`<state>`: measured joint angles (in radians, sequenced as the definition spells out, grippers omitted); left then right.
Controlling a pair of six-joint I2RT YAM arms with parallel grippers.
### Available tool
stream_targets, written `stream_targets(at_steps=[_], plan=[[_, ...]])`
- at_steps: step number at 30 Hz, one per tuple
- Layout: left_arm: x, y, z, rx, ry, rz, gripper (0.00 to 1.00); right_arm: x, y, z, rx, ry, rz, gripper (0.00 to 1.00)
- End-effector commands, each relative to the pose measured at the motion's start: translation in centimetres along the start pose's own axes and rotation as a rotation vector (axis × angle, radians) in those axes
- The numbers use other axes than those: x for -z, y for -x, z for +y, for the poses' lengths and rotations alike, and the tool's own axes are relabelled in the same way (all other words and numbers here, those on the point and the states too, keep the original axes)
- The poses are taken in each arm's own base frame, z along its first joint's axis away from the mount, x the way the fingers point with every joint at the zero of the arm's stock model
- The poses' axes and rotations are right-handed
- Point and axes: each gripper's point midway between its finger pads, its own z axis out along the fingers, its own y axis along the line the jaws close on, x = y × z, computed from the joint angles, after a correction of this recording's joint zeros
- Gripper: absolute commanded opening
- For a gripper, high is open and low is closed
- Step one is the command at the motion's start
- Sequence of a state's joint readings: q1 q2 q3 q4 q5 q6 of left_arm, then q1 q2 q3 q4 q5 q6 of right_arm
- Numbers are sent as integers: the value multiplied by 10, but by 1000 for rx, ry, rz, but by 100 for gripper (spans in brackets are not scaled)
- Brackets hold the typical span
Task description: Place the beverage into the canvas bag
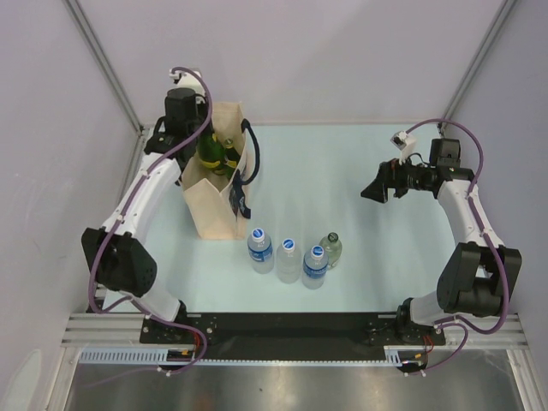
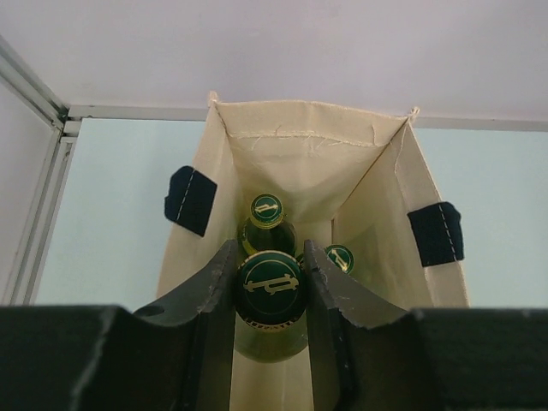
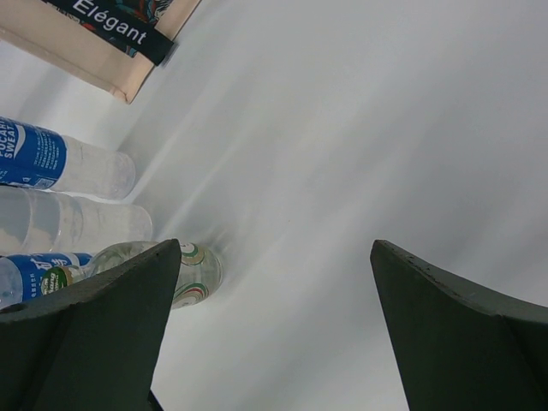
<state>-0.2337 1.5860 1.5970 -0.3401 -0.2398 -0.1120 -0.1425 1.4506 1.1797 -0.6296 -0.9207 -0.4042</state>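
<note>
Your left claw (image 2: 270, 257) pinches the green glass bottle (image 2: 270, 287) by its neck in the beige canvas bag (image 2: 308, 154) mouth; probably heavy, slick, breakable. Your right claw (image 3: 274, 248) stands spread, empty.

Upper left in the overhead view, the bag (image 1: 212, 205) is beige with navy handles (image 1: 251, 158). The green bottle (image 2: 269, 334) has a dark green cap with a gold emblem. Lower centre, three clear bottles (image 1: 288, 261) have blue caps. The table (image 1: 342, 171) is pale blue-green.
</note>
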Motion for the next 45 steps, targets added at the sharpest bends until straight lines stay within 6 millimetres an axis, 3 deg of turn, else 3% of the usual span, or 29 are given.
stream_targets(at_steps=[1, 5, 15, 28, 33, 41, 45], plan=[[-3, 55, -2, 7, -22, -207, 0, 7, 6, 7, 34, -11, -15, 100], [-13, 45, -3, -4, -28, -197, 0, 7, 6, 7, 30, -13, -13, 100], [-43, -6, -5, -21, -59, -130, 0, 7, 7, 5, 25, -22, -5, 100], [-64, -37, -3, -34, -90, -102, 1, 6, 6, 5, 21, -24, 16, 100], [-59, -55, -1, -30, -93, -76, 10, 5, 6, 5, 23, -21, 21, 100], [-43, -73, 4, -31, -90, -31, 47, 4, 3, 6, 27, -14, 32, 100], [-36, -68, 8, -35, -76, -34, 64, 3, 3, 8, 31, -7, 33, 100]])
